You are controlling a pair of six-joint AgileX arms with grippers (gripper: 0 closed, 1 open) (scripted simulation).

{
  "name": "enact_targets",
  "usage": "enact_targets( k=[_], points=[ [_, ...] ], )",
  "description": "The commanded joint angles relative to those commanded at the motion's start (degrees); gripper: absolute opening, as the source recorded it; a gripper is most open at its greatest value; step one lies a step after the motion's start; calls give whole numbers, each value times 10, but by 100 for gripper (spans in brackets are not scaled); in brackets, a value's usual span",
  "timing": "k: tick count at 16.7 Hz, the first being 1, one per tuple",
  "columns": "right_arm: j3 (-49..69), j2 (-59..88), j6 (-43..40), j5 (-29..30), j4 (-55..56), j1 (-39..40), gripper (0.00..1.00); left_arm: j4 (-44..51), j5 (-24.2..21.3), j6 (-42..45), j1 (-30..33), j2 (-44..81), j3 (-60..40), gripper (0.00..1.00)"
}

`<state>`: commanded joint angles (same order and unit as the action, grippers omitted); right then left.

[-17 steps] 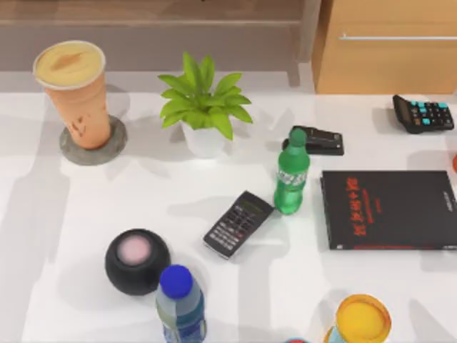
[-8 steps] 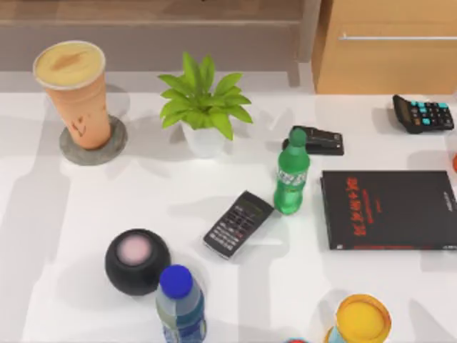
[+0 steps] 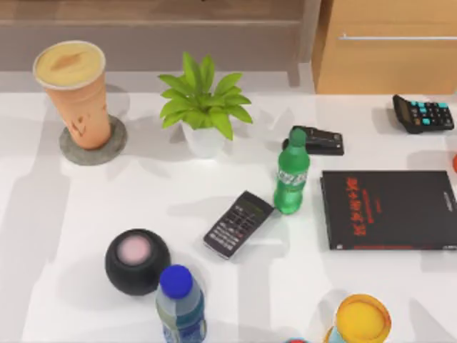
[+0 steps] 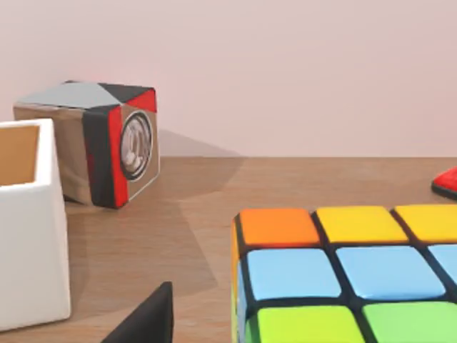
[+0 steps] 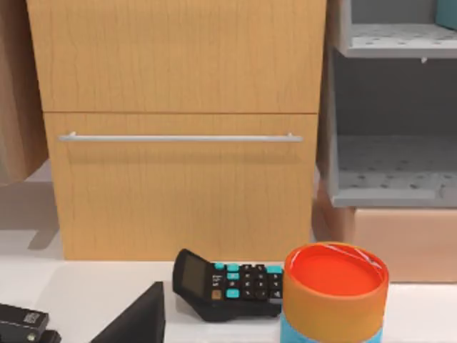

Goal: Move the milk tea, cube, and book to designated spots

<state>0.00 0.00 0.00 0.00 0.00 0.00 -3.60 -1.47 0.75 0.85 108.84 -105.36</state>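
Top view has the milk tea (image 3: 71, 93) standing upright on a round grey coaster (image 3: 93, 143) near the desk's (image 3: 43, 236) far left corner, with a potted plant (image 3: 203, 107) beside it. The thin black book (image 3: 389, 209) lies flat by the right edge. Left wrist view puts the cube (image 4: 350, 275) right up close on a wooden surface (image 4: 186, 214), next to a white box (image 4: 32, 221). Can't tell how either gripper's fingers stand, honestly. Right wrist view faces a wooden cabinet (image 5: 178, 128) and a calculator (image 5: 228, 282).
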Motion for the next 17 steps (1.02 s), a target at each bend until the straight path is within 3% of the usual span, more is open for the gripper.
enact_targets(
  k=[17],
  points=[
    [0, 0, 0, 0, 0, 0, 100, -18, 0, 0, -2, -83, 103, 100]
  ],
)
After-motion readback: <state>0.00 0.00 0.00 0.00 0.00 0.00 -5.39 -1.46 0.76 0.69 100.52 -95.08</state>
